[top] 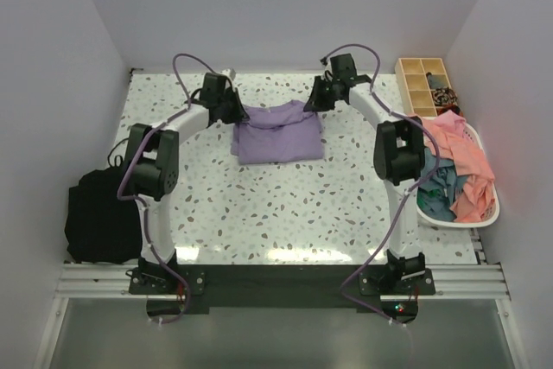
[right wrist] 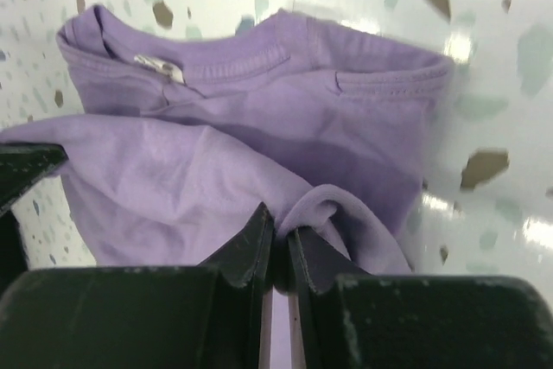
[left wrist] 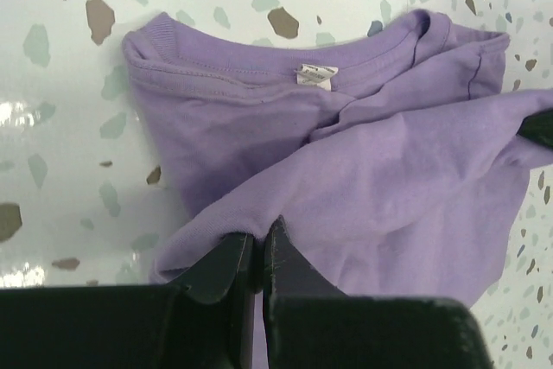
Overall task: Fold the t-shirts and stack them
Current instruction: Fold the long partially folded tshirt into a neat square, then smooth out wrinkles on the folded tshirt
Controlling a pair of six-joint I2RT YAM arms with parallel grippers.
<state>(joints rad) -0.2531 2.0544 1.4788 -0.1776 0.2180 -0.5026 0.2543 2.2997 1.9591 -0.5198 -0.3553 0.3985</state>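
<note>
The speckled bench (top: 285, 213) fills the top view. Its near edge is covered by the black mounting plate and part of its left edge by the black fabric bundle (top: 99, 213).

The left arm (top: 155, 162) and right arm (top: 397, 149) both reach toward the far edge and hide the two outer far corners of the shirt there.

A white basket (top: 458, 224) sits at the right edge. It holds a crumpled salmon-pink t-shirt (top: 462, 157) above a teal t-shirt (top: 436, 192). They are too heaped to tell how many garments lie inside.

The lavender t-shirt (top: 276, 136) lies at the middle of the far edge, with its collar toward the far side. A layer of it is lifted and drawn over the body. In both wrist views the fingers cut off its near part.

A wooden compartment tray (top: 425, 84) stands in the far right corner, and its contents are too small to make out.

The left end effector (left wrist: 259, 235) is closed to a sliver, pinching a raised fold of lavender cloth at the shirt's left side. The right end effector (right wrist: 281, 226) is closed just as tightly on a bunched fold at the right side. Each wrist view catches a dark tip of the other at its edge.

A white neck label (left wrist: 317, 75) shows inside the collar, its print unreadable.
</note>
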